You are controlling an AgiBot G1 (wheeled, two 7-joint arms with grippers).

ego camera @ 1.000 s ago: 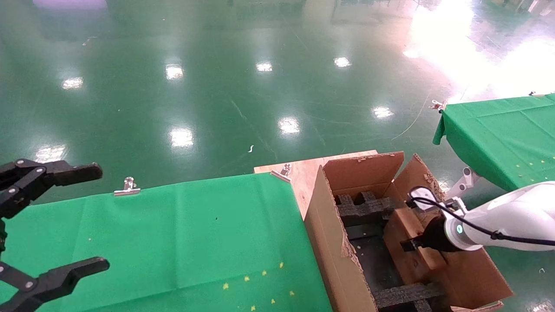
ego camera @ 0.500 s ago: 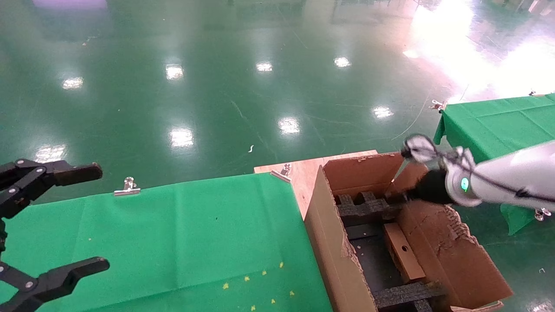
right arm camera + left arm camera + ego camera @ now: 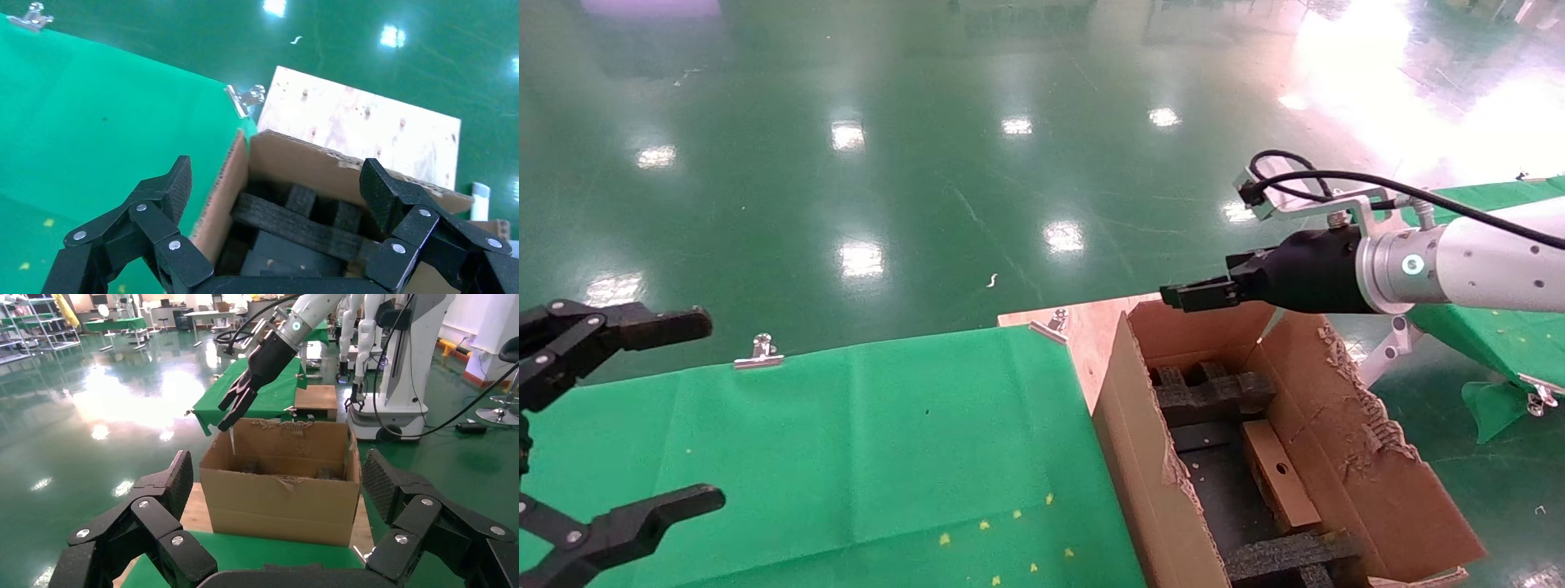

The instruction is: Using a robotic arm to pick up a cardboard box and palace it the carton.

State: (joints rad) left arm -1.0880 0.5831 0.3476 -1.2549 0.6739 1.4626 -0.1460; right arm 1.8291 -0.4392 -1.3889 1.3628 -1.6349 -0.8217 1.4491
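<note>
My right gripper (image 3: 1185,296) hangs at the right of centre in the head view, above the far rim of the carton (image 3: 1148,482), fingers spread apart and empty, pointing toward the left of the frame. The cardboard box (image 3: 1279,474) lies inside the carton, at lower right of the frame, against the carton's right-hand inner wall and between the 2 black foam inserts (image 3: 1209,390).

I judge the placing step done: the box is in and nothing is in my grip. What is left, as I read it, is to carry this arm clear of the ragged flaps without snagging them, or to fetch another box if 1 is wanted; none shows on the green cloth (image 3: 846,457).

The box's long axis runs from mid-frame toward the lower right, roughly along the carton's length, with its round hole on the upward face.

My left gripper (image 3: 617,425) sits parked at the lower left, fingers wide apart, holding nothing.
</note>
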